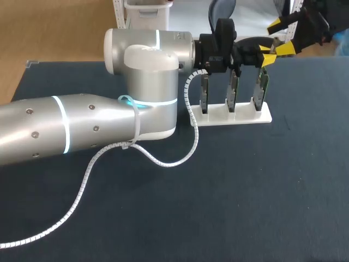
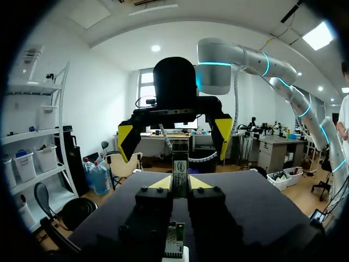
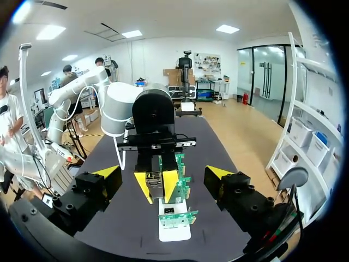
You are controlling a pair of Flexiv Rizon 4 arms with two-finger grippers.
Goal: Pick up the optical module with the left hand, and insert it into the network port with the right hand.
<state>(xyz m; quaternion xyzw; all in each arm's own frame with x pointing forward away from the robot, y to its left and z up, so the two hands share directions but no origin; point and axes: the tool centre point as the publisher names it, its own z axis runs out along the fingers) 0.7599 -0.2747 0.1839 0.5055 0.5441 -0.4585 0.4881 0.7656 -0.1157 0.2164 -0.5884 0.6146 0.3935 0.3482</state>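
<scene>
Pickup looks done to me: my left gripper [image 2: 179, 184] is clamped on the optical module [image 2: 179, 166] above the white rack [image 1: 234, 115] of port boards [image 3: 175, 217], with my right gripper [image 1: 281, 37] gaping wide close by, so handover and insertion are still left.

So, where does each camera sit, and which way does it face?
Head: above and behind the table, looking down on the rack; left arm shows.
Left wrist: on the left arm, facing the open right jaws; own jaws grip the optical module.
Right wrist: opposite, facing the left jaws; own jaws open.
Both wrist views share that module.
</scene>
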